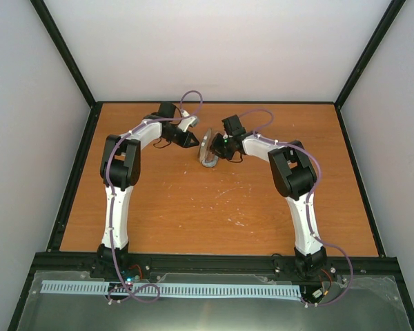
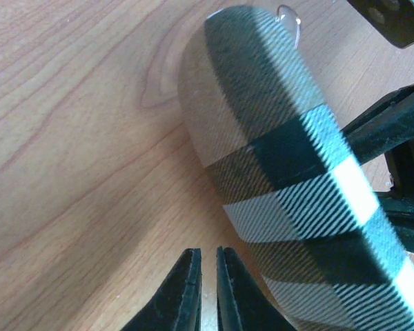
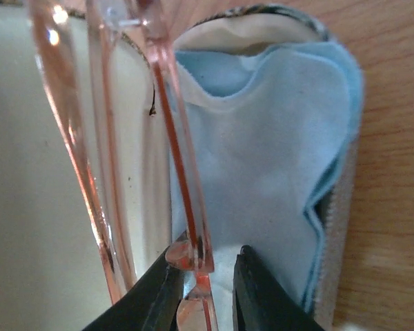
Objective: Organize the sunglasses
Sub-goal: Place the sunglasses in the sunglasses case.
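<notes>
Plaid fabric covers the open case (image 1: pixel 208 158) at the far middle of the table, and the blue cloth (image 3: pixel 276 158) already lies inside. We see the sunglasses (image 3: pixel 183 172) on edge against its lining, not yet flat, and the lid not yet closed. The right gripper (image 3: pixel 208 265) narrowly brackets the frame, but we cannot tell whether it grips. The left gripper (image 2: pixel 208 261), nearly closed, holds nothing. Pale walls (image 1: pixel 214 48) enclose the scuffed wooden table (image 1: pixel 193 214).
</notes>
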Controlling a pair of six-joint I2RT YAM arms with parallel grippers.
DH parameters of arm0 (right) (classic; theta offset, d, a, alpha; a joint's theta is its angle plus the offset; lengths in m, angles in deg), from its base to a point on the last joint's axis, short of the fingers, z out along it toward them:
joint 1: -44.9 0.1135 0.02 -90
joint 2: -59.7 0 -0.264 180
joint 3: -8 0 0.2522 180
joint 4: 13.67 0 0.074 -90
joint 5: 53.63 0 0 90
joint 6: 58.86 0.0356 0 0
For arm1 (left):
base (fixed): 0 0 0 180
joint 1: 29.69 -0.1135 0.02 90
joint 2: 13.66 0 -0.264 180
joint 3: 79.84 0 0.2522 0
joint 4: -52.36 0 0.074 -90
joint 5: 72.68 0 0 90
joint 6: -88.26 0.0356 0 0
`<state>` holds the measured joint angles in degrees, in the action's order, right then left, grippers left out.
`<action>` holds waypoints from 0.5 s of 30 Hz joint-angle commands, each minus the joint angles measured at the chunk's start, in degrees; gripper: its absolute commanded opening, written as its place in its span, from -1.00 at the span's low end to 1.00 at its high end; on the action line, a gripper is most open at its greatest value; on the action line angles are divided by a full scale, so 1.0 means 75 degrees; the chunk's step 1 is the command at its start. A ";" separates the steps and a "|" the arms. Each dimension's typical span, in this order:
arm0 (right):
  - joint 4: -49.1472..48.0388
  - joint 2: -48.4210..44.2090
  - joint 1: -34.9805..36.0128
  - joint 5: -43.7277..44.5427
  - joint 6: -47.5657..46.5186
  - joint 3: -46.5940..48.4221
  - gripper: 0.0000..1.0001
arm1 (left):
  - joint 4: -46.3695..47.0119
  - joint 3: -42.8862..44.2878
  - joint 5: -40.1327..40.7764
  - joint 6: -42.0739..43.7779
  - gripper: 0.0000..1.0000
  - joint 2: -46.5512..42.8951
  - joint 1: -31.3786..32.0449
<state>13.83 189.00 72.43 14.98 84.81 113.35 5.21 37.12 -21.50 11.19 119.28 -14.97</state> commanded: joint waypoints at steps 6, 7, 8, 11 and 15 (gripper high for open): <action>0.0966 -0.0126 0.0079 0.0458 -0.0652 0.0462 -0.57 | 0.0091 0.0185 -0.0108 -0.0064 -0.78 -0.0252 0.0065; 0.1049 -0.0146 0.0074 0.0505 -0.0718 0.0533 -0.57 | 0.0089 0.0186 -0.0102 -0.0060 -0.78 -0.0259 0.0063; 0.1132 -0.0168 0.0068 0.0571 -0.0779 0.0599 -0.57 | 0.0102 0.0186 -0.0097 -0.0060 -0.78 -0.0264 0.0064; 0.1303 -0.0241 0.0067 0.0697 -0.0925 0.0715 -0.57 | 0.0107 0.0197 -0.0105 -0.0071 -0.79 -0.0265 0.0065; 0.1514 -0.0286 0.0056 0.0760 -0.1047 0.0834 -0.53 | 0.0109 0.0189 -0.0108 -0.0066 -0.78 -0.0265 0.0081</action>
<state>22.07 188.98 72.54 18.70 78.98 117.77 5.25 37.12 -21.50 11.19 119.28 -14.77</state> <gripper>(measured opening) 0.222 0.109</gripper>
